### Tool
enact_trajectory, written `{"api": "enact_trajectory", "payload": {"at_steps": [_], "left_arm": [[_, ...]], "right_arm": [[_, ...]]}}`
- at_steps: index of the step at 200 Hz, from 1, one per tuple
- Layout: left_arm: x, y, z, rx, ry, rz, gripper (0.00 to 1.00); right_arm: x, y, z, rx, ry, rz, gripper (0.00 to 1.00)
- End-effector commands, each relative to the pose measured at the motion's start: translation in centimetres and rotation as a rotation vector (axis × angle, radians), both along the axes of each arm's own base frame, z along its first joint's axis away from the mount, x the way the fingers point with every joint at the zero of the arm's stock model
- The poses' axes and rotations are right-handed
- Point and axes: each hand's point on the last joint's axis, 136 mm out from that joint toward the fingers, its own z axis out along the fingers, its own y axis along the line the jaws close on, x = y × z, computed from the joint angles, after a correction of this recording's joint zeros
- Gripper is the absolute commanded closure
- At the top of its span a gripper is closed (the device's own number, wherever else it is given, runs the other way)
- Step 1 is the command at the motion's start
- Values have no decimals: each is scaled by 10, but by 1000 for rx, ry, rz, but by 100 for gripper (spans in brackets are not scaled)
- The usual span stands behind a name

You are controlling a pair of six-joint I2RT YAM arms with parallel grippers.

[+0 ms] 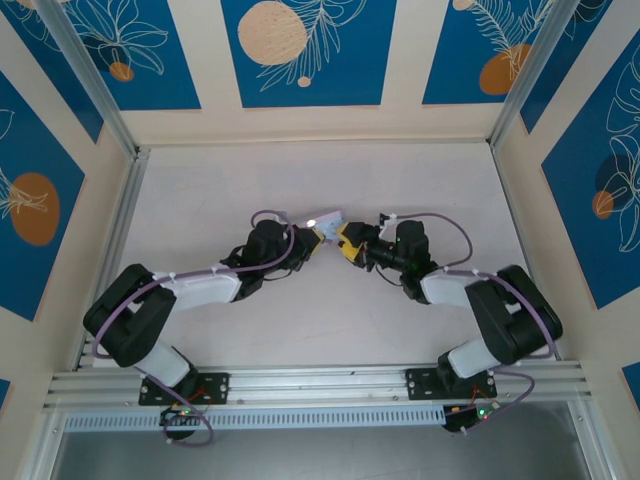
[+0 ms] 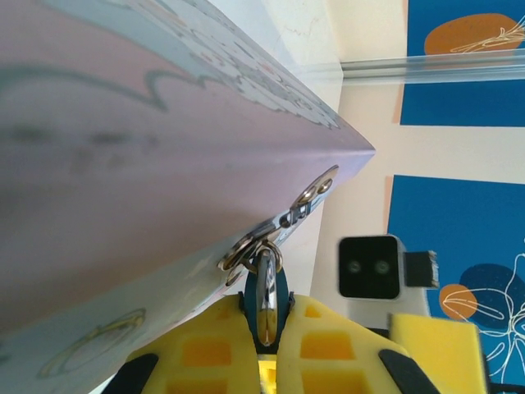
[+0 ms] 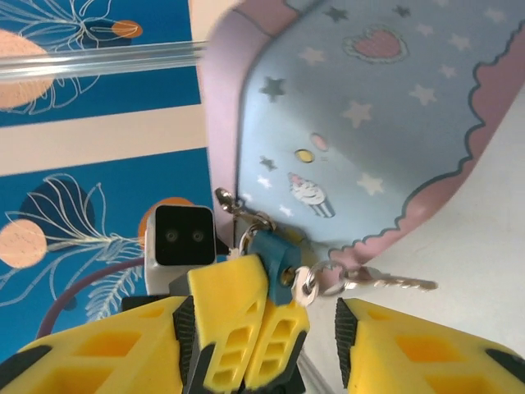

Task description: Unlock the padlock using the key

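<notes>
Left gripper (image 2: 268, 328): fingers clamped tight on the padlock's shackle.
Padlock (image 3: 269, 250): teal, hanging at the edge of the tin (image 3: 385, 123).
Key (image 3: 385, 283): on a ring (image 3: 305, 287) just beside the padlock, blade pointing right.
Right gripper (image 1: 350, 243): fingers parted, holding nothing; the key lies between them.

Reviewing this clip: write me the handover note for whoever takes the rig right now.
Left pincer: shut on the teal padlock, which hangs from the clasp of the blue tin.
Right pincer: open, holding nothing, facing the padlock.
Key: sticks out sideways beside the padlock, just beyond the right pincer's fingertips; blade exposed, but a second key on its ring is in the padlock.
Done: padlock gripped and steadied.
Left: grasp the inserted key, turn it, free the shackle.
</notes>
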Motion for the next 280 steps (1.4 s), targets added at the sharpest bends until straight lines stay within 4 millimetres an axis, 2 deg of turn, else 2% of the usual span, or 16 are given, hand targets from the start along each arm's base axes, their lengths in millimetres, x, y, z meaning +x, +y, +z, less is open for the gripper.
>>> {"api": "enact_trajectory", "payload": {"at_steps": [1,26,57,83,108,153,204,280], "left_arm": [[2,2,-4,53,-9,-21,100],[1,4,-8,74,-1,-41,100],[-3,0,-8,98,7,-102,100],[-4,-6,-6,104,13,-154,100],[-5,-10,-4,103,16,-187,100],[-6,-15,-2,90,22,-225,100],[-8,-21,5,76,23,-262,100],[-8,-23,8,75,24,-277,100]], "right_arm": [[-19,-11,-8,-173,-30,70,50],[-26,-19,4,-382,-130,141,49],[-26,-20,16,-673,-326,240,48],[-27,-15,13,-869,-463,330,51],[-28,-8,4,-971,-546,388,55],[-27,-5,-14,-1045,-608,420,56],[-28,10,-22,-1078,-647,493,55],[-13,17,-30,-1118,-644,488,57]]}}
